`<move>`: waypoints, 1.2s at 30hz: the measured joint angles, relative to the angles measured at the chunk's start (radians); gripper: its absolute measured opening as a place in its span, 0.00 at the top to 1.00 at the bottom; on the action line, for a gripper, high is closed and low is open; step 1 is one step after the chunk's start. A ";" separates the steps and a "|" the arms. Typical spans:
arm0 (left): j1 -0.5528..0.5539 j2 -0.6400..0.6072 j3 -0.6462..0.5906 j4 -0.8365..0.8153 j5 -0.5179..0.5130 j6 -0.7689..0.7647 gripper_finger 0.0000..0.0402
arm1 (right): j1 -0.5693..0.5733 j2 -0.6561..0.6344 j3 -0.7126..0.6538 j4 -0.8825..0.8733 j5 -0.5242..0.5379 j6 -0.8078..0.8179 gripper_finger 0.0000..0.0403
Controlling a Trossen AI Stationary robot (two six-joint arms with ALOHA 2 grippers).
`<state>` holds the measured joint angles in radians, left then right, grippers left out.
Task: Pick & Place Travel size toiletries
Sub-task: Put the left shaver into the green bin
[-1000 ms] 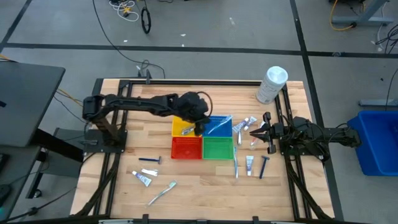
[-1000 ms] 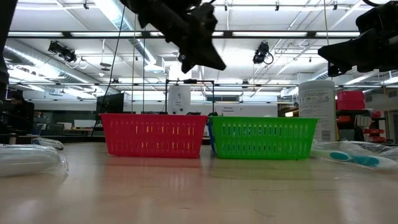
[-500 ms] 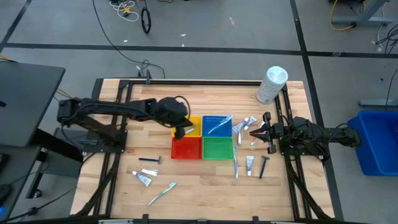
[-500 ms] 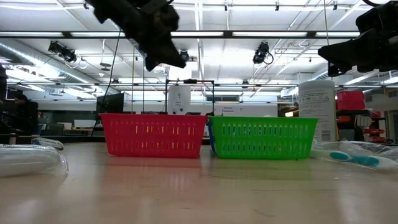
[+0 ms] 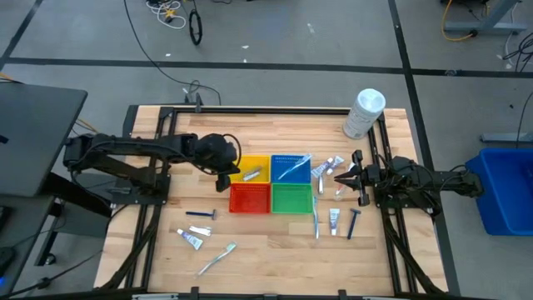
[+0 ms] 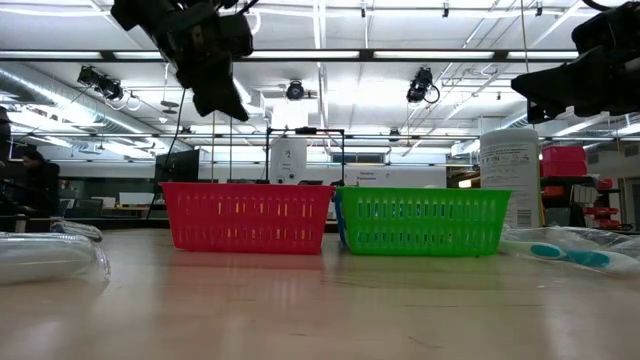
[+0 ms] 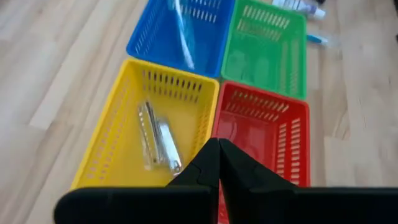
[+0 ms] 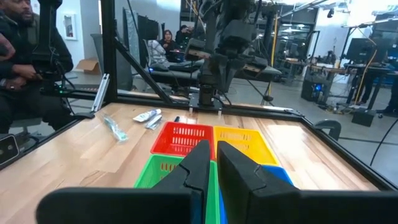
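Moved since a second ago: left gripper [image 5: 223, 177], from above the blue basket [image 5: 291, 167] leftward to the yellow basket's [image 5: 260, 158] left edge.

High view: silvery packet [image 5: 250, 174] lying in yellow basket; toothbrush [image 5: 293, 168] in blue. Razor [image 5: 201, 214], tube [image 5: 191, 240] and another toothbrush [image 5: 217, 257] loose on the table's left front. More toiletries right of the baskets, near the parked right gripper [image 5: 340, 177].

Low view: left gripper [image 6: 222, 98] hanging high above the red basket [image 6: 247, 216].

Left wrist view: fingers [image 7: 210, 163] pressed together, holding nothing; packet [image 7: 158, 141] below in yellow basket [image 7: 122, 134].

Right wrist view: fingers [image 8: 202, 160] nearly touching, empty.

Step in hand, likely: leaving after a drop. Next: opening fingers, then descending over a loose item on the left.
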<state>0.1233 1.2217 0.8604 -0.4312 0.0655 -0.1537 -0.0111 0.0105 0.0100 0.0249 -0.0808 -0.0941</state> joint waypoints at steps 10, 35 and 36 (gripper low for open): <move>-0.107 0.001 0.000 -0.205 0.016 0.100 0.98 | 0.000 0.001 0.000 0.000 0.000 0.000 0.90; -0.357 0.007 -0.064 -0.406 -0.123 0.038 0.90 | 0.000 0.002 0.000 0.000 0.000 0.000 0.90; -0.368 0.007 -0.075 -0.398 -0.123 0.025 0.90 | 0.000 0.002 0.000 0.000 0.000 0.000 0.90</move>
<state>-0.2447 1.2285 0.7855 -0.8295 -0.0580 -0.1288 -0.0113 0.0120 0.0101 0.0250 -0.0811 -0.0940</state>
